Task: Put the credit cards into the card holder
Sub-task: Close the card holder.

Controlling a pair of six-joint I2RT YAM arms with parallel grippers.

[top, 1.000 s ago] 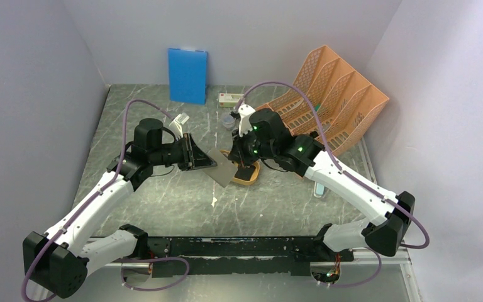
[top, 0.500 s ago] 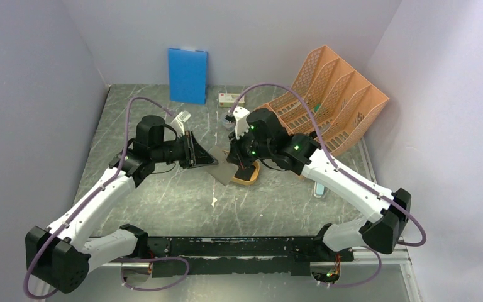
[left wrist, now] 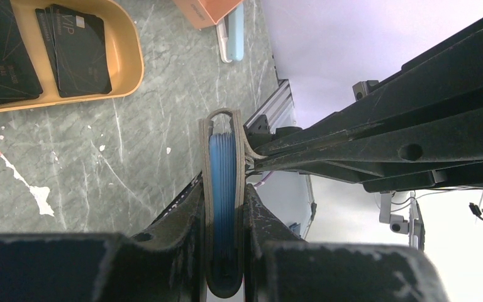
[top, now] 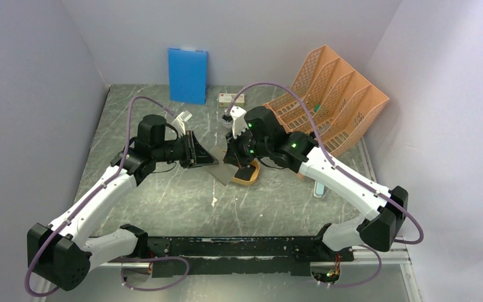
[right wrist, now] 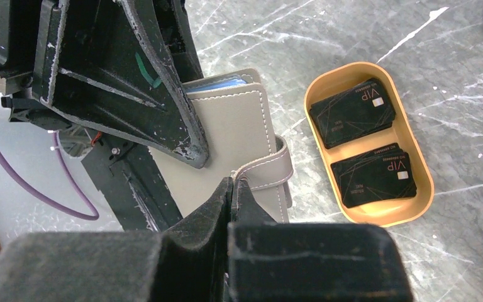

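Note:
The grey card holder hangs edge-on above the table, its blue inner pockets showing. My left gripper is shut on its folded body. My right gripper meets it from the other side, jaws pressed together on the edge of the holder's closing strap. Left fingers cover part of the grey face. Two stacks of black credit cards lie flat in the mustard-yellow tray, also seen as cards from the left wrist.
The yellow tray sits just right of the holder. A blue board leans on the back wall. An orange file rack fills the back right. A small box lies near the back, and a pale blue pen-like item beside the rack.
Both wrists have stayed almost in place, with the card holder still between them. The grips look the same.

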